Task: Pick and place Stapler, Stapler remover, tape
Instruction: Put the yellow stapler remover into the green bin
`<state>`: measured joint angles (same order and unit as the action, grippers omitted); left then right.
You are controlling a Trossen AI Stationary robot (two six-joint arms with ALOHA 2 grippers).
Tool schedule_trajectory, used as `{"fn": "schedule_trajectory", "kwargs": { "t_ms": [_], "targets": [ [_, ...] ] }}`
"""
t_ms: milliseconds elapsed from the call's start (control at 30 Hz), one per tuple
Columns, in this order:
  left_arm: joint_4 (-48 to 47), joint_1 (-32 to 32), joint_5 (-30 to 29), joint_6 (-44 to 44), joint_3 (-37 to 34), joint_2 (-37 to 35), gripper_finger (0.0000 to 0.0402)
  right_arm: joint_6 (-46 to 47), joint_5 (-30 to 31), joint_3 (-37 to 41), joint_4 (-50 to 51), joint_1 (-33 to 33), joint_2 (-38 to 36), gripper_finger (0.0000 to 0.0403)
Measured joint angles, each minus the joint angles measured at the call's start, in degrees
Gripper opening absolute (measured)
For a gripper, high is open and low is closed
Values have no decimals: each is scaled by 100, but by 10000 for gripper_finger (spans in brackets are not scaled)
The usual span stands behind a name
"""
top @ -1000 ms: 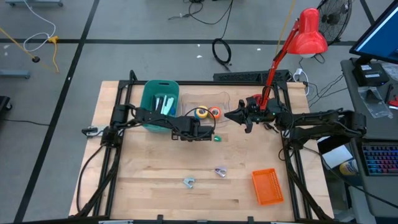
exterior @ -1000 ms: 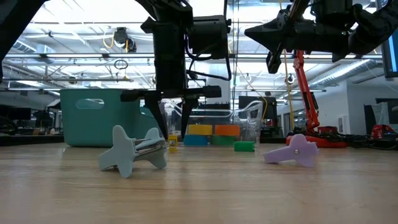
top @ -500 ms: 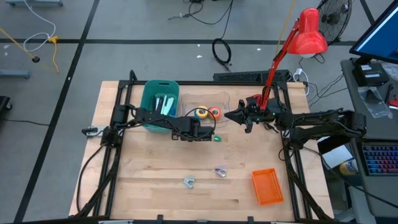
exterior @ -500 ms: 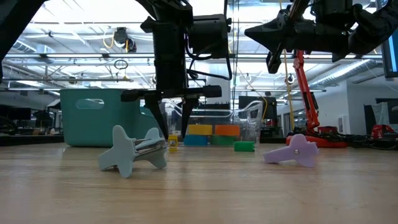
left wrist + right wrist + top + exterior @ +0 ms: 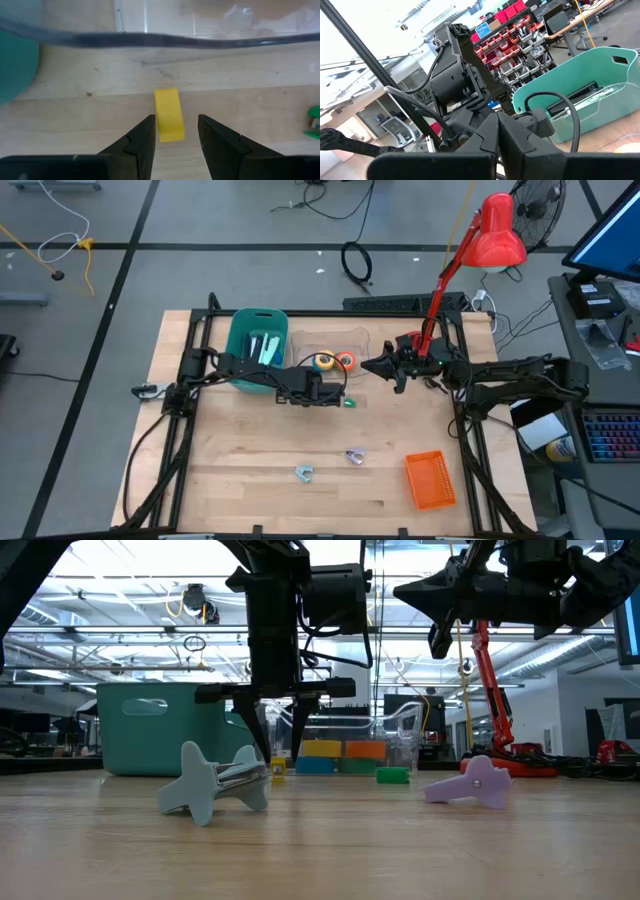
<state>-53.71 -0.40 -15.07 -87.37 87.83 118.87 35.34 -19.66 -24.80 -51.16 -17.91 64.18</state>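
My left gripper (image 5: 325, 392) (image 5: 277, 755) points straight down just in front of the clear tray (image 5: 330, 345). It is open, with one finger on each side of a small yellow block (image 5: 169, 114) (image 5: 277, 773) that lies flat on the table, and it does not touch the block. A small green piece (image 5: 350, 402) (image 5: 315, 121) lies on the table close by. Yellow-on-blue tape (image 5: 322, 362) and orange tape (image 5: 346, 360) sit in the tray. A grey-blue staple remover (image 5: 305, 472) and a purple one (image 5: 354, 456) lie nearer the front. My right gripper (image 5: 368, 367) (image 5: 438, 635) hovers shut, raised, beside the tray.
A teal bin (image 5: 258, 345) holding pale staplers stands left of the tray. An orange basket (image 5: 430, 480) sits at the front right. A red desk lamp (image 5: 495, 235) stands at the far right corner. Bare wood lies around the two removers.
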Motion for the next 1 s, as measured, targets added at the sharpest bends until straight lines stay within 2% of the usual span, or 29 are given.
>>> {"fn": "schedule_trajectory", "kwargs": {
  "t_ms": [300, 1000],
  "targets": [
    [148, -2, 301, -31, -8, 205, 150, -1, 0, -2, -5, 0, 0, 4],
    [113, 4, 146, -129, -7, 205, 149, -1, 0, -2, 0, 0, 0, 4]
  ]
}}
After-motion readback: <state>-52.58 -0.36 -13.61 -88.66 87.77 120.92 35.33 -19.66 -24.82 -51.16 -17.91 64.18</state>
